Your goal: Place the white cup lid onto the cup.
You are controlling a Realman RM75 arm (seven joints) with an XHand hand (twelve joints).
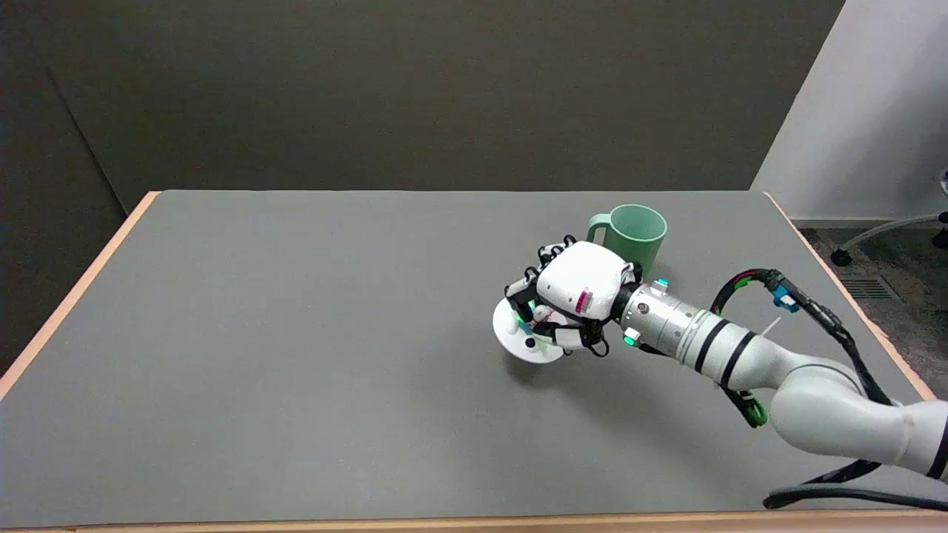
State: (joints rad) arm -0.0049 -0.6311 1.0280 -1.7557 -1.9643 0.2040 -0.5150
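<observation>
A round white cup lid [518, 342] shows under my right hand [576, 297], left of and nearer than the cup. The fingers curl down over the lid's top and grip it. Its near edge looks tilted a little off the table, with a shadow below. The cup [635, 232] is a pale green mug with its handle to the left. It stands upright with its mouth uncovered, just behind the hand near the table's far right. Most of the lid's middle is hidden by the fingers.
The grey table [296, 355] has a wooden rim. My right arm [740, 352] reaches in from the lower right with black cables looping beside it. A chair base [889, 229] stands on the floor beyond the right edge.
</observation>
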